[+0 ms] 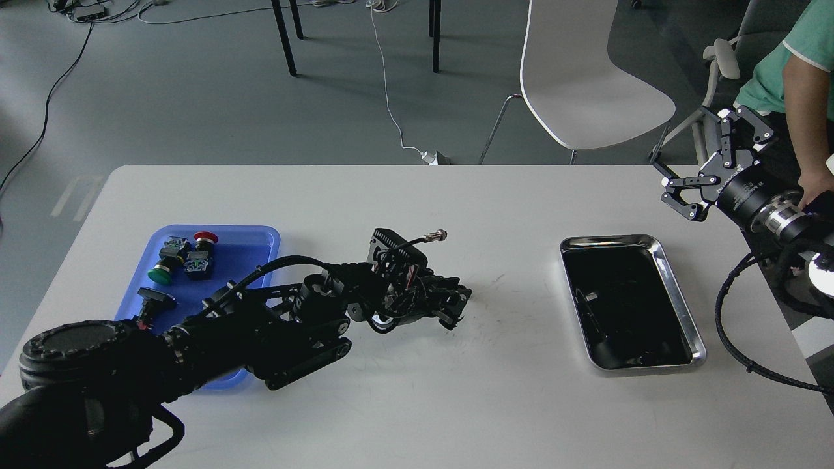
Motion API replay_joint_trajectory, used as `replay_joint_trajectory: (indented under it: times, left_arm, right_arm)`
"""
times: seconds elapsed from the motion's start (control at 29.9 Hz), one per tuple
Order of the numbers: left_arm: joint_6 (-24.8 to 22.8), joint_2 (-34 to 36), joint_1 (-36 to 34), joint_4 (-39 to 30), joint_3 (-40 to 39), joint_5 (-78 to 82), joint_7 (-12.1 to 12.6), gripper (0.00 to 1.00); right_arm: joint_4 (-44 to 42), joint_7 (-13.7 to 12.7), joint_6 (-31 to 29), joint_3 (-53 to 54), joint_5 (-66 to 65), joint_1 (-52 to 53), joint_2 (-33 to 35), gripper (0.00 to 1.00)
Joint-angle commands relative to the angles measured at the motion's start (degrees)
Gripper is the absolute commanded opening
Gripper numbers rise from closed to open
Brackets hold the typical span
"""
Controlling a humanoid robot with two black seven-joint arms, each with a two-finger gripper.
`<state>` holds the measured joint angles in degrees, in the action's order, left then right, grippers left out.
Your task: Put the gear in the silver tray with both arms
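Observation:
The silver tray (612, 240) lies on the right side of the white table, and its dark bottom looks empty. My left arm reaches in from the lower left. Its gripper (457, 307) hovers low over the middle of the table, well left of the silver tray. It is dark and seen end-on, so I cannot tell its fingers apart or whether it holds anything. No gear shows clearly. My right gripper (710, 163) is open and empty, raised above the table's far right edge, beyond the silver tray.
A blue plastic tray (260, 236) at the left holds a red button (206, 236), a green button (158, 274) and black parts. A white chair (586, 85) stands behind the table. A person in a green shirt (808, 52) is at the far right.

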<state>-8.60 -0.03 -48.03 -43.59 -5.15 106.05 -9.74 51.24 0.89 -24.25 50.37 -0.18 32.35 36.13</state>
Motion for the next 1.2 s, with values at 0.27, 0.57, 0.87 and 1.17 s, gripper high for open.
replay_joint_trajectory:
  times: [0.27, 0.57, 0.87, 1.17]
  left_arm:
    - [0.34, 0.03, -1.71, -0.79, -3.1, -11.73, 0.07, 0.98]
    - [0.96, 4.59, -7.52, -1.06, -14.26, -21.84, 0.07, 0.98]
    - [1.13, 14.26, -8.93, -5.18, -16.12, -29.85, 0.07, 0.98]
    - [2.19, 15.32, -8.93, -6.77, -16.91, -29.85, 0.07, 0.98]
  right_arm:
    - [0.44, -0.01, 0.08, -3.26, -0.7, 0.7, 0.26, 0.99]
    - [4.56, -0.36, -0.01, -5.28, -9.91, 2.45, 2.37, 0.99]
    - [18.28, -8.89, 0.61, -14.4, -42.13, 4.47, 15.1, 0.99]
    - [18.46, -8.62, 0.61, -23.64, -60.11, 8.78, 18.19, 0.98]
